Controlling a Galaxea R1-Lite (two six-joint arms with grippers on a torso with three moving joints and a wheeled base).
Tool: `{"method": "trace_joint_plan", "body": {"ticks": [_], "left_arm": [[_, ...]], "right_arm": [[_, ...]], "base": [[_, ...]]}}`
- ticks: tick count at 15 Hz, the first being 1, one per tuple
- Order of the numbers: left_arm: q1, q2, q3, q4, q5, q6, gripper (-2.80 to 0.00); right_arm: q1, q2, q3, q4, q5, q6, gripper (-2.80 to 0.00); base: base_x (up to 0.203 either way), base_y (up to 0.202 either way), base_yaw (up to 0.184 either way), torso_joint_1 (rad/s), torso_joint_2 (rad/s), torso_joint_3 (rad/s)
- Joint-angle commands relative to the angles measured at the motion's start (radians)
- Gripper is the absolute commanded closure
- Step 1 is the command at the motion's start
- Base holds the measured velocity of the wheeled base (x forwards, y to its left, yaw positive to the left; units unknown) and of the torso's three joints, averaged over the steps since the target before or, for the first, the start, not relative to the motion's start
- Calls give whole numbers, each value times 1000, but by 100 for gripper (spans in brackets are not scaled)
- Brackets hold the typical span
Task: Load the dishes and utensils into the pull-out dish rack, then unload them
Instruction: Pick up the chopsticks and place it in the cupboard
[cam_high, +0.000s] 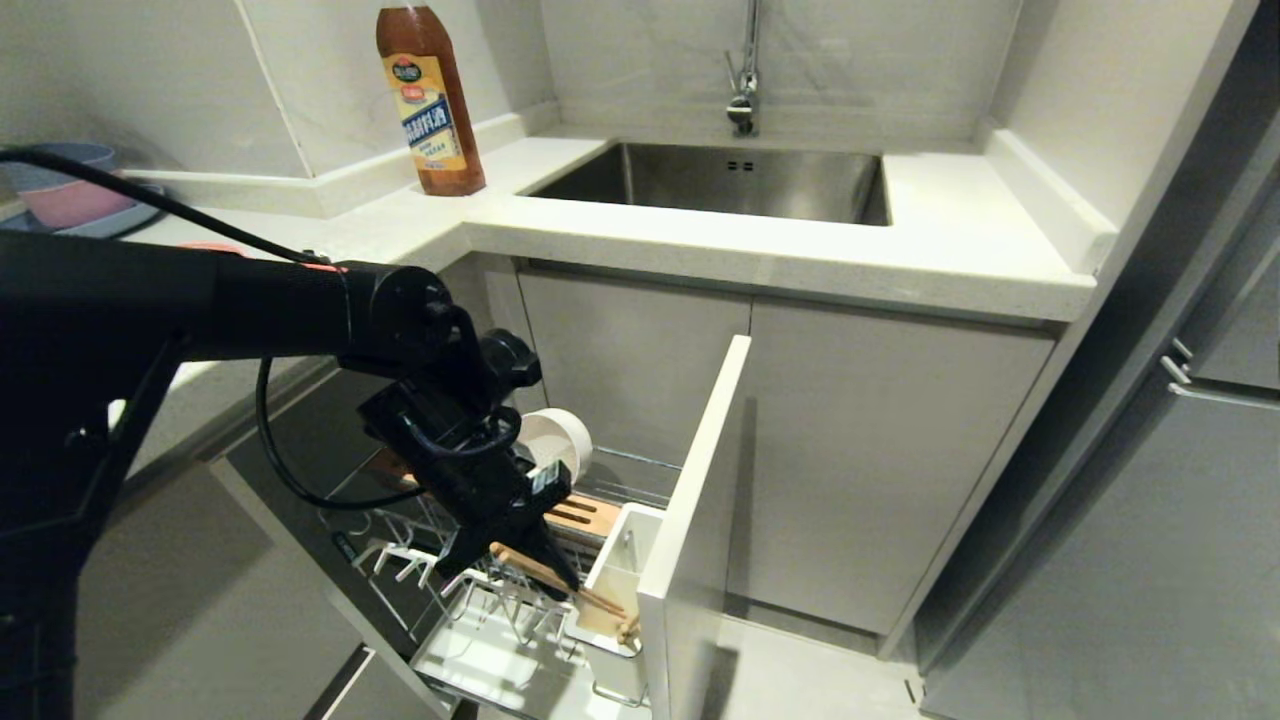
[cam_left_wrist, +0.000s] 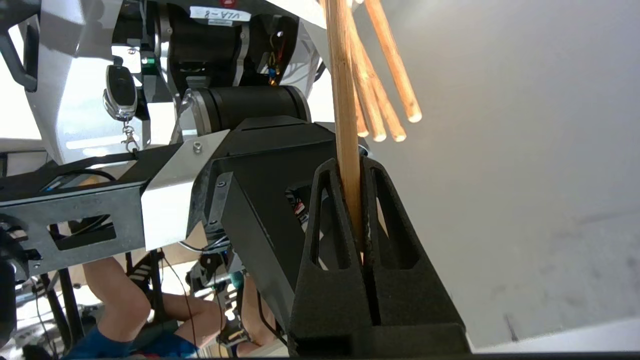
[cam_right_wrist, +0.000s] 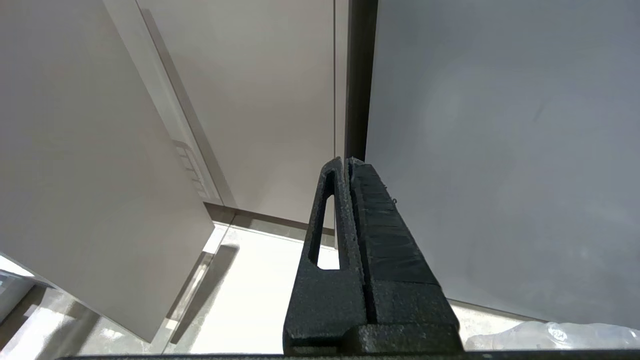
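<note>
Chopsticks (cam_high: 545, 572) sit pinched in our left gripper (cam_high: 560, 578) over the rack (cam_high: 500, 640); cup (cam_high: 625, 585) beside; bowl (cam_high: 555, 440) racked. Right gripper (cam_right_wrist: 350, 165) closed, empty.

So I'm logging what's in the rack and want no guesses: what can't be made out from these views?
- Pink plate: only a sliver of rim shows on the counter; fork: seen in no view; in the head view the left arm covers much of the dish rack.
- Chopsticks: their count is unclear; the left tool covers part of them.
- Bowl: partly hidden behind the arm.
- Utensil cup: its contents lower down are hidden.
</note>
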Motion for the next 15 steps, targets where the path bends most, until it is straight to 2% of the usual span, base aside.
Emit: {"method": "trace_joint_plan", "body": {"ticks": [1,9,15], "left_arm": [[0,18,-2,5,-3,-4,0],[2,75,-5,-20,-1,27,0],[2,114,-23,-44,-1,28,0]], "right_arm": [[1,0,3,-1,0,0,0],[0,0,2,0,0,0,0],[-1,0,2,0,0,0,0]], "base": [[0,0,0,0,0,0],[0,0,0,0,0,0],[0,0,0,0,0,0]]}}
